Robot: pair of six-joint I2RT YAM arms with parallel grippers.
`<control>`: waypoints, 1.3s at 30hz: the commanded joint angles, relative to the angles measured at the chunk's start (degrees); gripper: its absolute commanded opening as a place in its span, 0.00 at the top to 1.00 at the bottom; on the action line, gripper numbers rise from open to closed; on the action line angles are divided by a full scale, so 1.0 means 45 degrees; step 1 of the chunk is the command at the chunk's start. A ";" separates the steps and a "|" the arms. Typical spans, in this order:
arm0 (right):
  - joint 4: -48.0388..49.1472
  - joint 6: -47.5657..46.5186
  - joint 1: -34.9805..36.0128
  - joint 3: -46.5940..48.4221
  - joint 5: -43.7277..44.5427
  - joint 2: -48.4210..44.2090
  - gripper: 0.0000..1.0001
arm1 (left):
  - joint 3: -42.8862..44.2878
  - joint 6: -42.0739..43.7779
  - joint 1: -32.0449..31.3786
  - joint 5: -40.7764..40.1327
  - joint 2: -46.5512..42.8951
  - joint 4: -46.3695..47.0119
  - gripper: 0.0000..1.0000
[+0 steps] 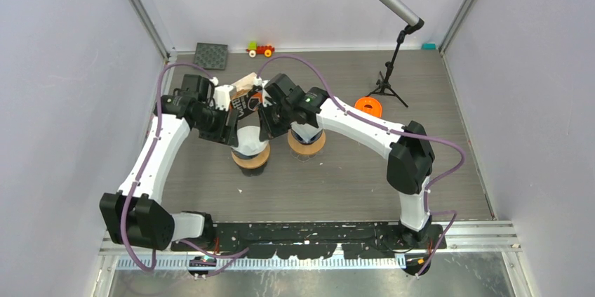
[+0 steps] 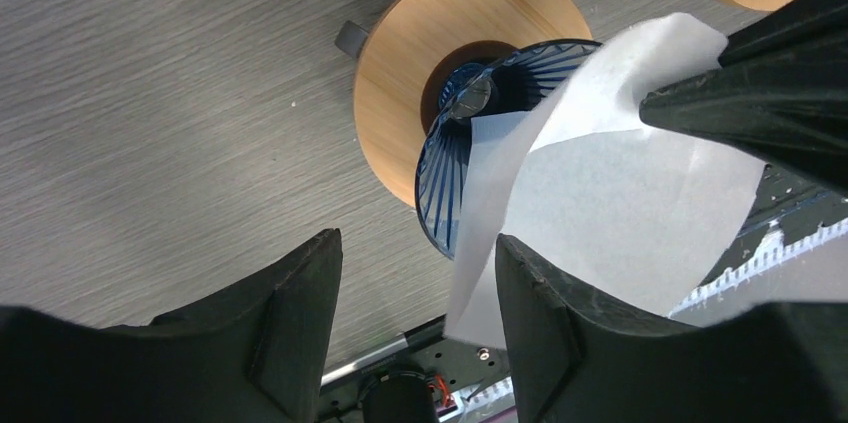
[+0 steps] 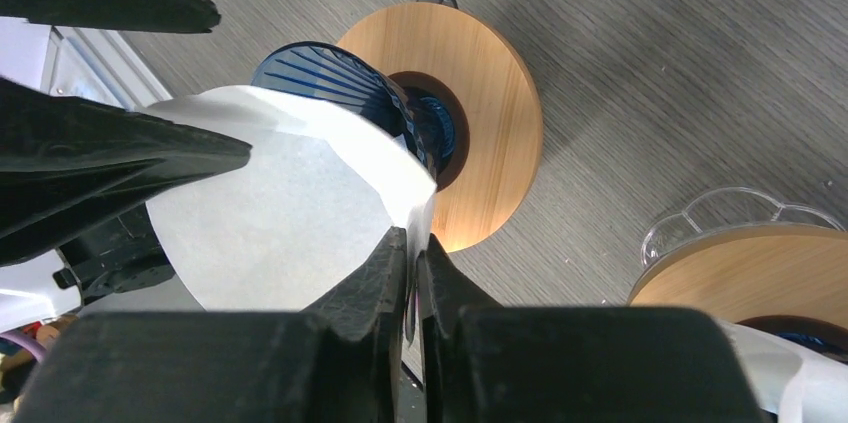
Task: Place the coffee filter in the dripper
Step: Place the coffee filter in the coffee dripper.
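Observation:
A white paper coffee filter [image 2: 620, 193] hangs over the mouth of a blue ribbed dripper [image 2: 445, 173] that stands on a round wooden base [image 2: 400, 73]. My right gripper [image 3: 412, 238] is shut on the filter's edge [image 3: 280, 223], just above the dripper [image 3: 320, 68]. My left gripper [image 2: 418, 243] is open, with the filter's lower corner beside its right finger and not pinched. In the top view both grippers, left [image 1: 235, 135] and right [image 1: 266, 125], stand on either side of the dripper [image 1: 250, 153], which the filter partly hides.
A second wooden base [image 1: 306, 144] with a clear glass piece [image 3: 720, 213] stands just right of the dripper. A microphone stand [image 1: 393, 65], an orange spool [image 1: 369, 106], a black mat [image 1: 211, 55] and a small toy [image 1: 260, 49] sit further back.

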 commanded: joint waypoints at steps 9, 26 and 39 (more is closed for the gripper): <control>0.0151 -0.0570 0.0132 0.0183 0.0555 -0.0818 0.76 | -0.0315 -0.0340 0.0259 0.0695 -0.0050 0.0902 0.41; 0.0120 -0.1017 0.0266 0.0304 0.1253 -0.0030 0.57 | -0.1506 -0.0257 0.0272 0.0851 -0.0343 0.1916 0.41; 0.0184 -0.1012 0.0264 0.0382 0.1037 0.0700 0.52 | -0.1984 -0.0143 0.0257 0.0802 0.0023 0.2497 0.41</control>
